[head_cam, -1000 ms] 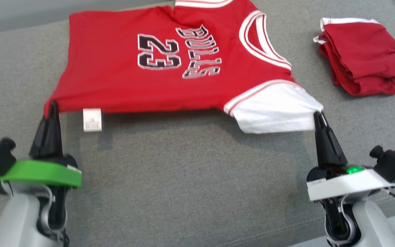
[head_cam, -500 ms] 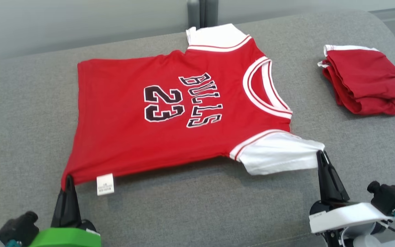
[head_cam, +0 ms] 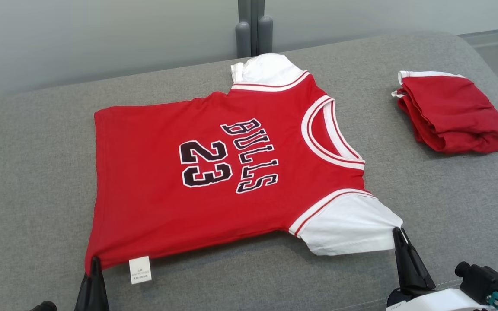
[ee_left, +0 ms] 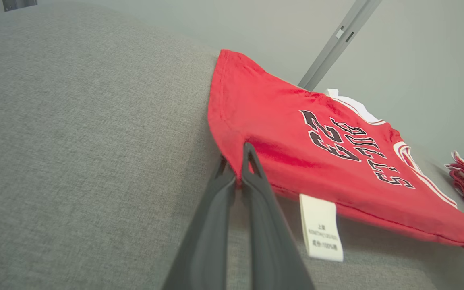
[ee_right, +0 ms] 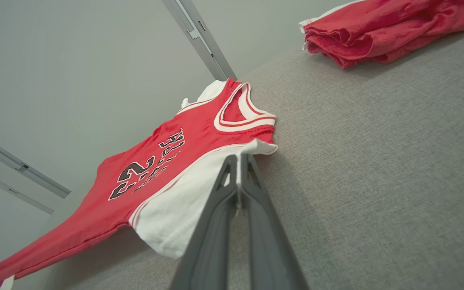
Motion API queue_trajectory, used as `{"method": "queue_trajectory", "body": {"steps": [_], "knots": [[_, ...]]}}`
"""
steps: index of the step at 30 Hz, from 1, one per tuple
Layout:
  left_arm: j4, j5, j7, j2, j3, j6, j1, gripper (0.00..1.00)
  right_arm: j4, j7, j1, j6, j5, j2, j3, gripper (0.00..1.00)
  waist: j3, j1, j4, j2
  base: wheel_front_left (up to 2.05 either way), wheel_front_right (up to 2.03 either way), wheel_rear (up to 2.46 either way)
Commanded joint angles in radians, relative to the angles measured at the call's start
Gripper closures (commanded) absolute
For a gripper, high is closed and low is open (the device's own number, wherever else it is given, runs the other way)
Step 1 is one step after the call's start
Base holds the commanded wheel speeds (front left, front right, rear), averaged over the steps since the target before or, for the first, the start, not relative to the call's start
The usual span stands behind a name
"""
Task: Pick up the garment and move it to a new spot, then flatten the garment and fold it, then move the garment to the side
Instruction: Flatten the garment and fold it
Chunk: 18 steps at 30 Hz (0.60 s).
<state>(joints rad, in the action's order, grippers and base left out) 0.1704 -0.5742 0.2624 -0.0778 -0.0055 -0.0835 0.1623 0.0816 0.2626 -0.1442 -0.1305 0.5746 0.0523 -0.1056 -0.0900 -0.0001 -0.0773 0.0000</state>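
The garment [head_cam: 154, 181] is a red shirt with white sleeves, printed with "BULLS 23", spread face up on the grey cushion [head_cam: 33, 164]. My left gripper [head_cam: 94, 262] is shut on its near hem corner, beside a white care label [head_cam: 140, 270]. In the left wrist view the same grip [ee_left: 243, 161] pinches the red hem [ee_left: 232, 133]. My right gripper [head_cam: 398, 233] is shut on the edge of the near white sleeve [head_cam: 348, 224]. From the right wrist, the closed fingertips [ee_right: 232, 169] hold that sleeve [ee_right: 183, 201], and the near edge hangs slightly off the cushion.
A second red garment [head_cam: 450, 112] lies folded at the far right of the cushion, also in the right wrist view [ee_right: 377, 28]. A grey wall and a vertical metal rail [head_cam: 253, 26] stand behind. Bare cushion lies to the left and in front.
Both grippers have pulled the shirt's near edge towards me. The head camera has tilted up, so the whole scene sits lower in view and the wall now shows.
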Motion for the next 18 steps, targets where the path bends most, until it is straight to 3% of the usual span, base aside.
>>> {"method": "queue_trajectory", "body": {"steps": [1,18], "knots": [[-0.001,0.003,0.003,0.001,0.001,-0.005,0.013,1.00,-0.001,0.003,-0.014,0.000,0.004,0.003,0.000,1.00,0.011,0.0001,-0.007,0.0000,0.00,0.00,0.00],[0.099,-0.054,0.002,0.015,-0.026,-0.039,-0.066,1.00,0.117,-0.016,0.039,0.000,0.038,0.004,-0.039,1.00,0.044,0.0001,0.000,0.0000,0.00,0.00,0.00]]}}
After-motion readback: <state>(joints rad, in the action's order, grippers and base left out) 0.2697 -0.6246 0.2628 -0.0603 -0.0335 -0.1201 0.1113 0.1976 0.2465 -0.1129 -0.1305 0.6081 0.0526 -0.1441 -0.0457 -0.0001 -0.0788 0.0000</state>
